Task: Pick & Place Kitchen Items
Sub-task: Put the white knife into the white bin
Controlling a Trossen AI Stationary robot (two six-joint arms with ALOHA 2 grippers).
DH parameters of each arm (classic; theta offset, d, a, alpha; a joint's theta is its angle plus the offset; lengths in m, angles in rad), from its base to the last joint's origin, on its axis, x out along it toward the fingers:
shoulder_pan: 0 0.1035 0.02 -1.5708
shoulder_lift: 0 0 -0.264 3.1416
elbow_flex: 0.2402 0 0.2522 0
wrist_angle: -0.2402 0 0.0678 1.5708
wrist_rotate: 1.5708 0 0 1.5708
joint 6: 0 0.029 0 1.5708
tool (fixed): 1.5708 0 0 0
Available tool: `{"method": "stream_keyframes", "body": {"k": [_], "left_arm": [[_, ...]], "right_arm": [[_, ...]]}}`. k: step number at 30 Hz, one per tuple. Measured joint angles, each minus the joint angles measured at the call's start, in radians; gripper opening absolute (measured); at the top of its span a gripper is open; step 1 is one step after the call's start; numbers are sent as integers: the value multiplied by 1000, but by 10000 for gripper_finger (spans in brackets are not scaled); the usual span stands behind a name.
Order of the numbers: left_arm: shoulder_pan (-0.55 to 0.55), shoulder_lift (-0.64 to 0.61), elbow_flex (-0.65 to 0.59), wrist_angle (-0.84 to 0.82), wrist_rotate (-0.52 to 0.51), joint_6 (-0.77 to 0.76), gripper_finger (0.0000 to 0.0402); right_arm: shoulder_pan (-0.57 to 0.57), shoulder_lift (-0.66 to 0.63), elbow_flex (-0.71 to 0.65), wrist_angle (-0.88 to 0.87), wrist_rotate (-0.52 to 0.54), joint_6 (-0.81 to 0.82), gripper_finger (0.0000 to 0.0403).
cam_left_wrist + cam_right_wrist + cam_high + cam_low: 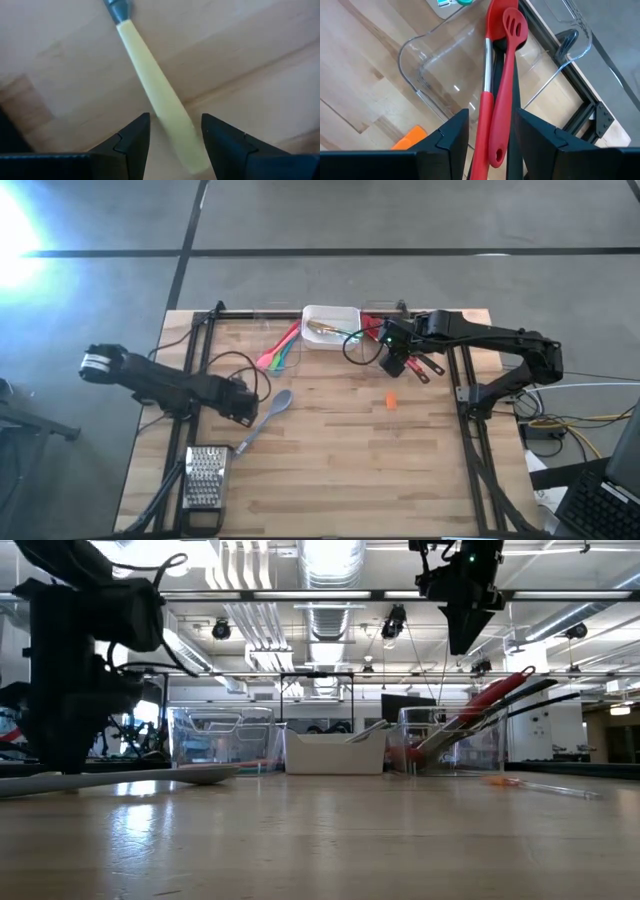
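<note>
Two arms work a pale butcher-block table (330, 470) at once. Low on the left, the left gripper (172, 135) straddles the cream handle of a grey spoon (265, 420) lying flat on the boards; its fingers (132, 137) stand partly open on either side of the handle, apart from it, with nothing yet gripped. Closing squarely across the handle, fingertips down near the wood, looks the surest way to lift it without the smooth, rounded shaft rolling aside.

Toward the table's far edge, the right gripper (492, 135) hangs high above a clear plastic bin (427, 65), its jaws fairly wide around the ends of two red utensils, a slotted spoon (507, 90) and a steel-shafted spatula (487, 95), which lean out of the bin. Whether either is pinched cannot be told. The two handles lie close together, so taking just one would likely call for a well-centred approach.

Other pieces sit between the arms: a white rectangular tray (330, 315) holding a few utensils, pink and green spoons (278, 352) beside it, a small orange item (391, 402) alone on the wood, and a perforated metal grater (205, 477) at the near left corner.
</note>
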Motion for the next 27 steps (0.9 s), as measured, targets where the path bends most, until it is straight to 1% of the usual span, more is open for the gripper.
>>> {"method": "stream_keyframes", "body": {"k": [4,8,11,15,22,27], "left_arm": [[0,15,-56,85,15,-9,181],[0,29,-69,107,12,-25,171],[0,32,-75,105,3,-35,141],[0,29,-78,106,-4,-47,82],[0,2,-78,85,-15,-48,81],[0,-69,-75,20,-44,-62,81]], "right_arm": [[0,0,-5,1,0,0,145],[0,0,-10,7,1,0,138],[0,0,-12,14,2,-1,134],[0,0,-14,18,2,-2,132],[0,0,-22,19,2,-4,136],[0,0,-27,18,2,-4,128]]}}
